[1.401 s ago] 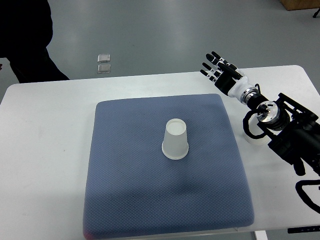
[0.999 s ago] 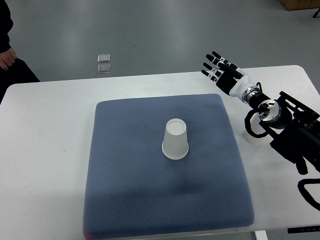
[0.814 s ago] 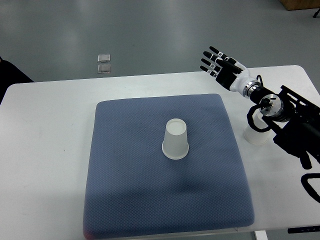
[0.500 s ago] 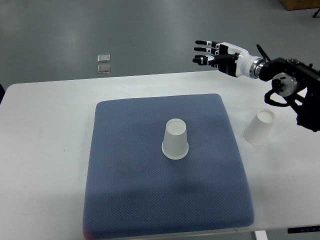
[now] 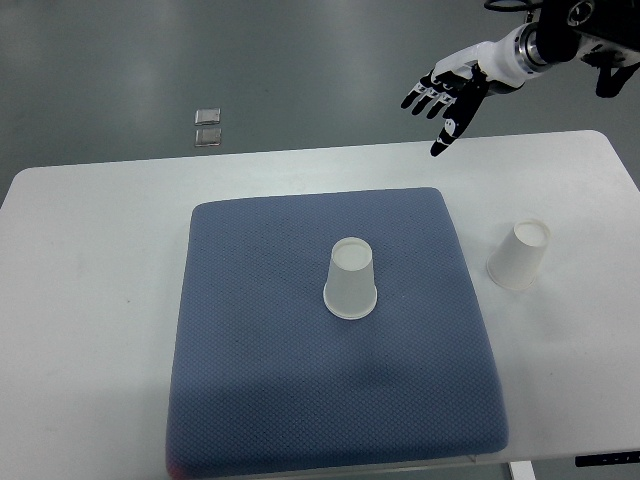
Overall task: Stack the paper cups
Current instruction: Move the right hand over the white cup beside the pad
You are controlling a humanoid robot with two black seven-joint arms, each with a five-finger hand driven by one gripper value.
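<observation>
Status at this frame: stacking had not started, as far as the view showed. Two paper cups, both upside down, well apart from each other.

Cup on the pad [image 5: 351, 279] stood inverted near the middle of the blue pad [image 5: 250, 350], upright on its rim, base facing up. Second cup [image 5: 519, 255] sat off the pad on the bare white tabletop [image 5: 90, 300], to the pad's right, inverted too and leaning slightly in the view. Nothing touched either cup.

Right hand [image 5: 447, 92] was raised at the top right, beyond the tabletop's far edge, arm entering from the right. Fingers spread, palm roughly down, holding nothing. It was well away from both cups, nearer to the second cup than to the one on the pad. Left arm not visible.

Two small clear squares [image 5: 208, 127] lay on the floor past the tabletop, not relevant.

Judgement: zero percent done. What was left: bring the hand down to one cup, most likely the second cup on the right since it's the reachable side, grasp it round the wall, carry it over and drop it onto the cup on the pad. Thin paper wall would probably crush under a hard squeeze, so a light grip was called for.
</observation>
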